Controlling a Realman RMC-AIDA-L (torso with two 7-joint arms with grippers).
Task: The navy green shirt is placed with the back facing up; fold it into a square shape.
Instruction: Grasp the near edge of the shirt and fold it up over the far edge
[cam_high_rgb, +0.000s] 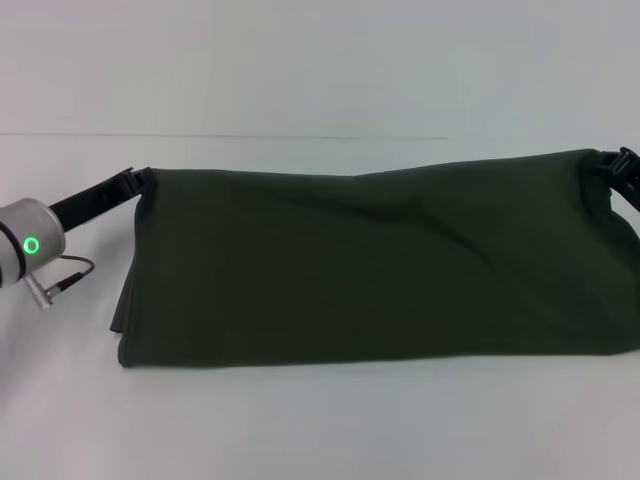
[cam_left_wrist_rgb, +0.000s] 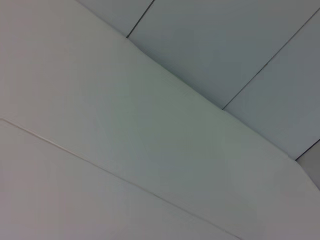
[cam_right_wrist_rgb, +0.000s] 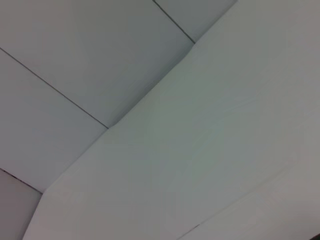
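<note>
The navy green shirt (cam_high_rgb: 370, 270) is a wide dark olive band of cloth across the white table, plain side showing, its far edge pulled taut between both arms. My left gripper (cam_high_rgb: 141, 180) pinches the far left corner. My right gripper (cam_high_rgb: 612, 166) pinches the far right corner at the frame's edge. Part of the cloth's right end runs out of view. Neither wrist view shows the shirt or any fingers.
The white table (cam_high_rgb: 300, 430) stretches in front of and behind the cloth, with a pale wall (cam_high_rgb: 320, 60) beyond. The wrist views show only white table surface (cam_left_wrist_rgb: 100, 150) and grey wall panels (cam_right_wrist_rgb: 75, 50).
</note>
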